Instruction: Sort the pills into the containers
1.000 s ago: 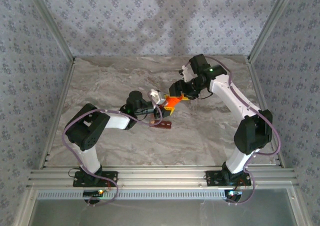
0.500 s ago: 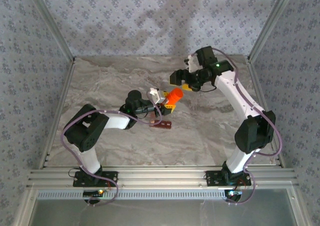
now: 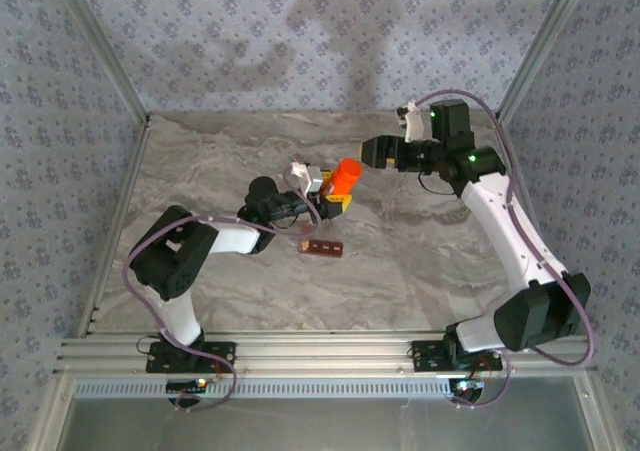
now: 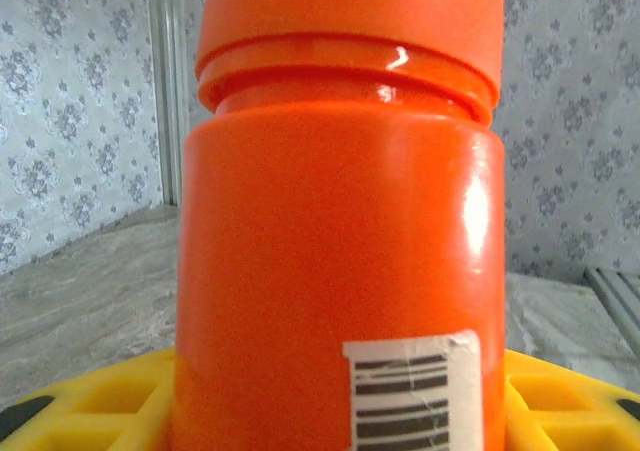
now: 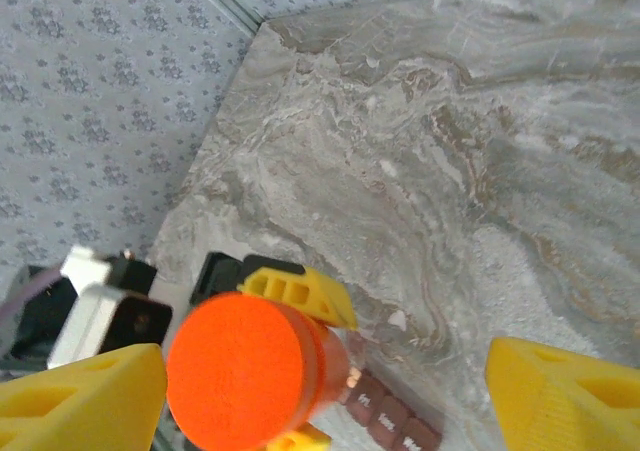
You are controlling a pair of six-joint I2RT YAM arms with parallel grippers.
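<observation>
The strip (image 3: 321, 246) lies flat mid-bench (image 3: 420, 261), nearer the front edge than my pincers. Just behind it, my left pincer (image 3: 338, 200) is clamped on the base of the capped orange bottle (image 3: 346, 176). Beyond, my right pincer (image 3: 368, 153) gapes wide near the cap, holding nothing.

Containers (image 5: 388, 413) partly behind orange bottle (image 5: 242, 371)
</observation>
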